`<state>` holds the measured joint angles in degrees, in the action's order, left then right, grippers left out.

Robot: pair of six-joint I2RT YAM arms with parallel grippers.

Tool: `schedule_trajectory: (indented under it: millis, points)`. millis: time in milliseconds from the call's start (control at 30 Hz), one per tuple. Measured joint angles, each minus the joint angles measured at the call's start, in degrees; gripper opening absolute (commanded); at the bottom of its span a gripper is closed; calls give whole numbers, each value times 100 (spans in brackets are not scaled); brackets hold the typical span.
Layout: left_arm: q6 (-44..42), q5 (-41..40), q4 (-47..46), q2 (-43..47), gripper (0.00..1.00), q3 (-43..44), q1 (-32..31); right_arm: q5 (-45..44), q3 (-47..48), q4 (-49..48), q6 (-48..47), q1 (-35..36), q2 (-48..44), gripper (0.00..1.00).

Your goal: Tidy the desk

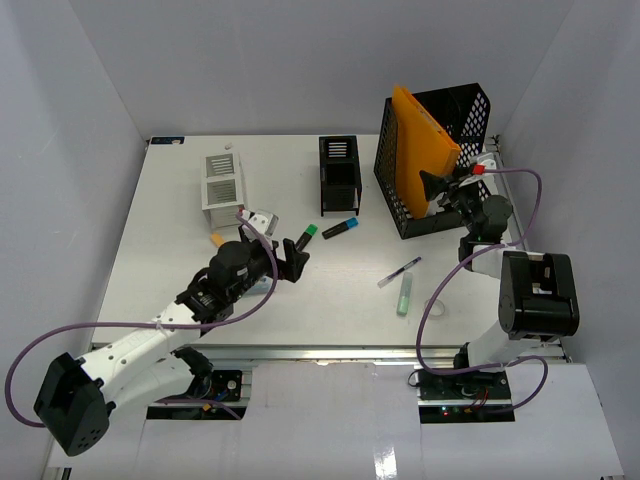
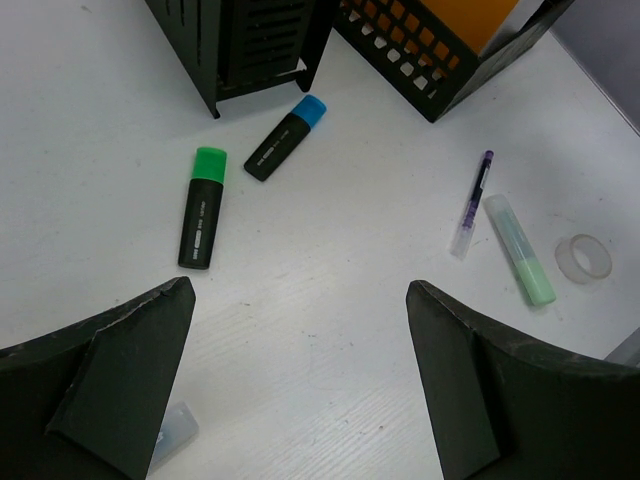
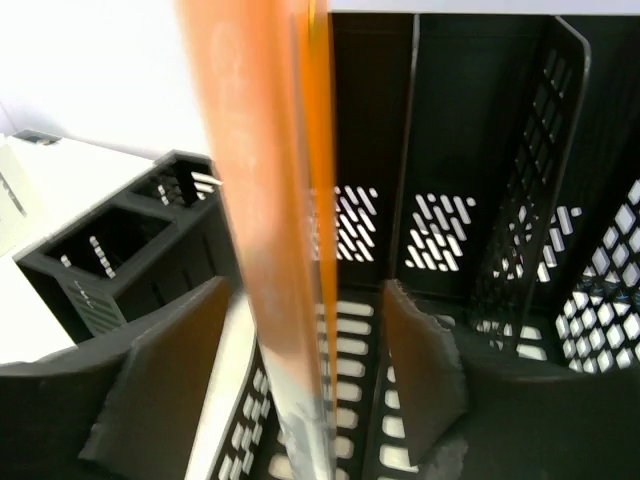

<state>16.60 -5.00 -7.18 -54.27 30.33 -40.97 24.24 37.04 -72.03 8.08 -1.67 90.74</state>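
A wide white surface (image 1: pixel 330 300) fills the booth, a metal rail along its near edge where two arms are bolted. The left claw (image 1: pixel 297 250) hangs well above it, fingers spread wide and holding nothing, near a green-capped marker (image 2: pixel 202 208) and a blue-capped marker (image 2: pixel 286 138). At the far right, the right claw (image 1: pixel 437 183) reaches into a black mesh file rack (image 1: pixel 470 110), fingers parted on either side of an upright orange folder (image 1: pixel 425 140). A purple pen (image 2: pixel 472 203), a pale green highlighter (image 2: pixel 520 250) and a tape ring (image 2: pixel 584 258) lie between the arms.
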Motion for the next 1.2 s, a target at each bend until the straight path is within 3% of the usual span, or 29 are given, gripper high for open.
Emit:
schedule_trajectory:
  millis: [133, 267, 567, 767, 900, 1200]
  points:
    - [236, 126, 27, -771, 98, 57, 3, -5, -80, 526, -243, 3, -486, 99]
    - [339, 211, 494, -1746, 98, 600, 69, 4, 4, 1650, -590, -57, -1459, 91]
    - [101, 676, 1421, -2982, 94, 2112, 604, 976, 186, 4300, -1556, -537, -3214, 90]
    - [-470, 737, 2007, -3728, 79, 2865, 811, 2184, -119, 5610, -2035, -620, -3647, 94]
    - [-956, 718, 2391, -4466, 74, 3658, 824, 3069, -278, 6185, -2149, -619, -3678, 95]
    - [-1700, 362, 3312, -5906, 65, 5124, 824, 3694, -608, 6606, -2360, -651, -3954, 95]
